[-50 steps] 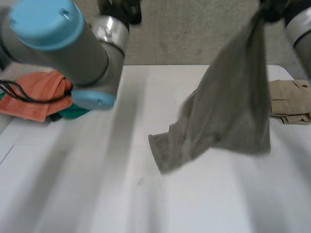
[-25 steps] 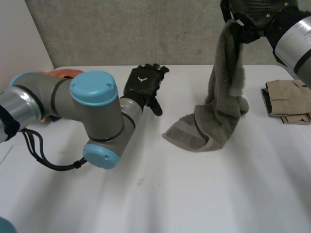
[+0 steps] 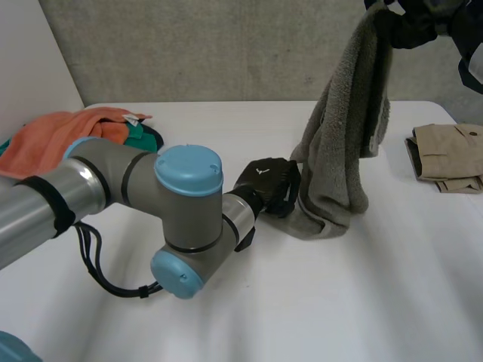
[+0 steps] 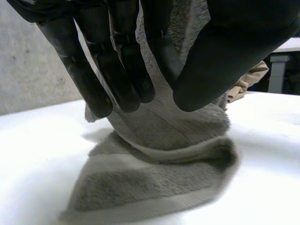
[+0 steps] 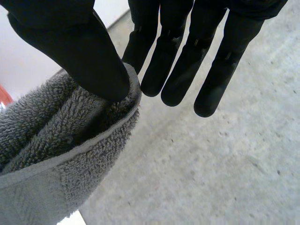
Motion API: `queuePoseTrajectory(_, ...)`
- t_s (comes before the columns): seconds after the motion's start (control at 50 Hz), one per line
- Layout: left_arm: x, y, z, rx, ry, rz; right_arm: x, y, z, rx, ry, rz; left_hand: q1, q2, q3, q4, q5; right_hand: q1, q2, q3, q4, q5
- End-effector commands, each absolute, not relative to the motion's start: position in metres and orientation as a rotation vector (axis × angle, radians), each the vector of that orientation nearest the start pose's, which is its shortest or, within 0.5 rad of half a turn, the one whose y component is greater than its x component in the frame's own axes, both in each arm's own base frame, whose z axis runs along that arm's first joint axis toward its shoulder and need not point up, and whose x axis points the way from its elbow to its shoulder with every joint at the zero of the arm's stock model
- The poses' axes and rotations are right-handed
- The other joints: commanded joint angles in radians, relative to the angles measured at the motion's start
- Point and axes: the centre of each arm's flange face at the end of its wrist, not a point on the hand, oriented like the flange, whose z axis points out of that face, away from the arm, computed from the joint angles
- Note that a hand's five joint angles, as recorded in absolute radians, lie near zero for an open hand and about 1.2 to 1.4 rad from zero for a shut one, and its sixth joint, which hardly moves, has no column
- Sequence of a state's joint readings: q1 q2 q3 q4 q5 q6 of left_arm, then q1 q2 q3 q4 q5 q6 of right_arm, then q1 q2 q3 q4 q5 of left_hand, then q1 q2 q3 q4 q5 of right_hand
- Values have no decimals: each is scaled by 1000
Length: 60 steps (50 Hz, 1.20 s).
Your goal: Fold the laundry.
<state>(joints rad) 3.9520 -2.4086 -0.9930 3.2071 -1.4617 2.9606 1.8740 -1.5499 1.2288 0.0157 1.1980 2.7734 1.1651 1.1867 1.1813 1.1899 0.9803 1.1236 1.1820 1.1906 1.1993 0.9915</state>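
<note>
A grey towel hangs from my right hand, high over the table's far right. Its lower end lies bunched on the white table. In the right wrist view the thumb pinches the towel's hemmed edge against a finger, while the other fingers stay straight. My left hand is low at the towel's bottom end, just left of it. In the left wrist view the towel rises between its fingers and thumb, which close on the fabric.
An orange cloth lies over a teal one at the table's far left. A folded beige garment sits near the right edge. My left arm stretches across the table's middle. A grey wall stands behind.
My left hand swung in from the far middle of the table to the towel's lower end and closed on it. My right hand lifted the towel higher.
</note>
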Motion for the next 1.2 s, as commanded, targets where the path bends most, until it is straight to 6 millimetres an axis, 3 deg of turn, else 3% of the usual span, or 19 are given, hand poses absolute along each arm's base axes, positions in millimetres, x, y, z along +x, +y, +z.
queuePoseTrajectory(0.02, -402, -238, 191, -552, -1921, 1405, 251, -269, 390, -961, 1596, -2355, 231, 210, 215, 206, 241, 273, 214, 206, 197, 230)
queuePoseTrajectory(0.06, -399, -237, 199, -545, -1909, 1420, 253, -266, 389, -971, 1604, -2340, 231, 210, 215, 206, 241, 273, 214, 206, 197, 230)
queuePoseTrajectory(0.08, -399, -236, 202, -545, -1900, 1428, 255, -262, 389, -980, 1608, -2321, 89, 68, 73, 64, 99, 273, 214, 206, 197, 230)
queuePoseTrajectory(0.1, -399, -236, 204, -542, -1891, 1434, 255, -261, 389, -982, 1611, -2315, -154, -175, -170, -178, -143, 273, 214, 206, 197, 230)
queuePoseTrajectory(0.12, -400, -238, 203, -541, -1888, 1447, 255, -260, 389, -986, 1612, -2308, -566, -587, -582, -591, -555, 273, 214, 206, 197, 230)
queuePoseTrajectory(0.14, -401, -238, 203, -542, -1887, 1450, 255, -259, 391, -990, 1605, -2308, -622, -644, -638, -647, -612, 273, 214, 206, 197, 230)
queuePoseTrajectory(0.22, -406, -237, 190, -549, -1906, 1430, 253, -252, 404, -981, 1571, -2340, -623, -644, -639, -648, -612, 273, 214, 206, 197, 230)
queuePoseTrajectory(0.34, -426, -227, 175, -591, -1888, 1399, 250, -225, 429, -967, 1474, -2391, -629, -650, -645, -653, -618, 273, 214, 206, 197, 230)
queuePoseTrajectory(0.48, -442, -231, 176, -585, -1832, 1418, 258, -199, 432, -992, 1469, -2328, -591, -612, -607, -615, -580, 273, 214, 206, 197, 230)
queuePoseTrajectory(0.64, -458, -224, 167, -600, -1800, 1404, 253, -195, 433, -955, 1501, -2320, -558, -580, -574, -583, -548, 273, 214, 206, 197, 230)
queuePoseTrajectory(0.72, -460, -220, 158, -583, -1819, 1363, 250, -198, 434, -937, 1514, -2337, -190, -211, -206, -214, -179, 273, 214, 206, 197, 230)
queuePoseTrajectory(0.74, -460, -218, 157, -578, -1830, 1356, 250, -199, 434, -935, 1516, -2339, 111, 89, 95, 86, 121, 273, 214, 206, 197, 230)
queuePoseTrajectory(0.76, -458, -218, 158, -575, -1837, 1357, 250, -200, 433, -937, 1522, -2335, 230, 208, 214, 205, 240, 273, 214, 206, 197, 230)
queuePoseTrajectory(0.78, -457, -216, 159, -572, -1844, 1362, 251, -203, 429, -945, 1539, -2321, 231, 210, 215, 206, 241, 273, 214, 206, 197, 230)
queuePoseTrajectory(0.86, -438, -215, 175, -519, -1926, 1425, 250, -209, 418, -958, 1583, -2297, 231, 210, 215, 206, 241, 273, 214, 206, 197, 230)
queuePoseTrajectory(0.98, -356, -253, 251, -420, -1988, 1724, 238, -249, 391, -985, 1754, -2286, 231, 210, 215, 206, 241, 273, 214, 206, 197, 230)
queuePoseTrajectory(1.04, -325, -248, 289, -465, -1955, 1881, 226, -264, 382, -1036, 1840, -2307, 231, 210, 215, 206, 241, 273, 214, 206, 197, 230)
queuePoseTrajectory(1.12, -299, -233, 325, -568, -1913, 2053, 217, -273, 367, -1150, 1944, -2274, 231, 210, 215, 206, 241, 273, 214, 206, 197, 230)
queuePoseTrajectory(1.2, -287, -218, 333, -691, -1925, 2130, 217, -275, 344, -1286, 2048, -2151, 231, 210, 215, 206, 241, 273, 214, 206, 197, 230)
